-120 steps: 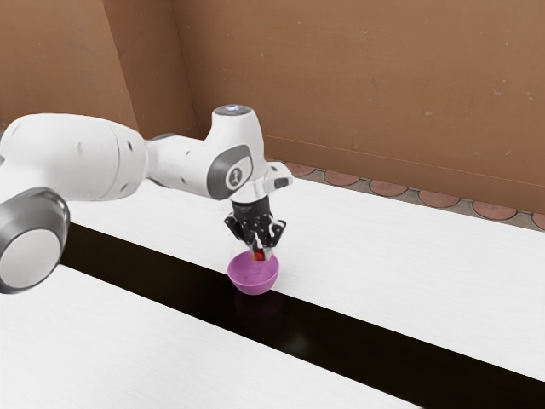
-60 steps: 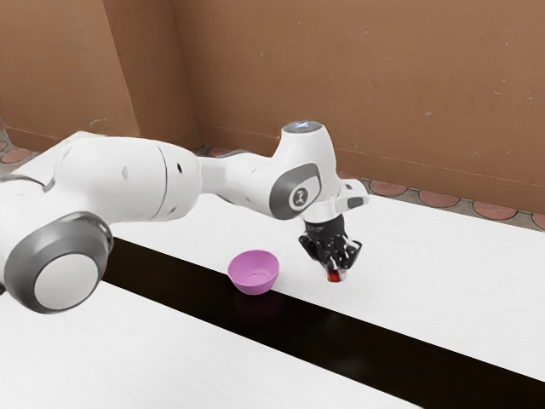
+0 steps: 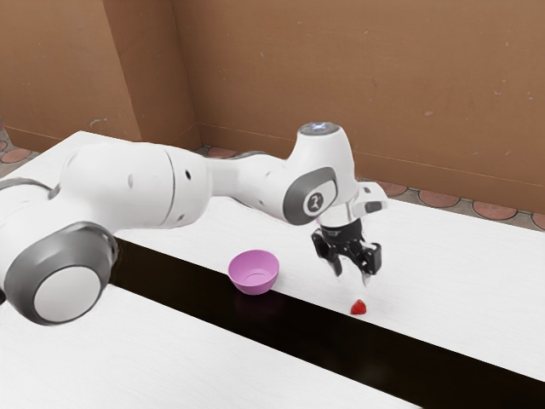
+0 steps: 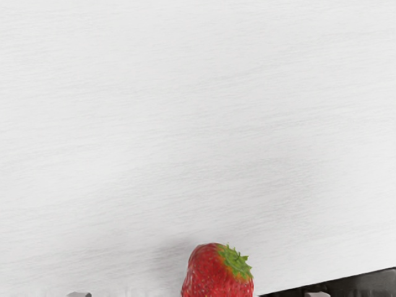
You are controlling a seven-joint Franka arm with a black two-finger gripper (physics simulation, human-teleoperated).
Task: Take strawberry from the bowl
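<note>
The white arm [image 3: 136, 186] comes in from the exterior view's left edge and stretches across the middle of the frame, its hand [image 3: 342, 232] pointing down just to the exterior view's right of centre. Beneath it the black gripper [image 3: 352, 278] is spread wide, with a clear gap between its two fingers and nothing in its grasp. The red strawberry [image 3: 358, 308] is out of the bowl [image 3: 254, 285], a little below the fingertips and apart from them, in the lower right of the exterior view against the white tabletop [image 3: 460, 281], near the dark strip [image 3: 426, 354].
</note>
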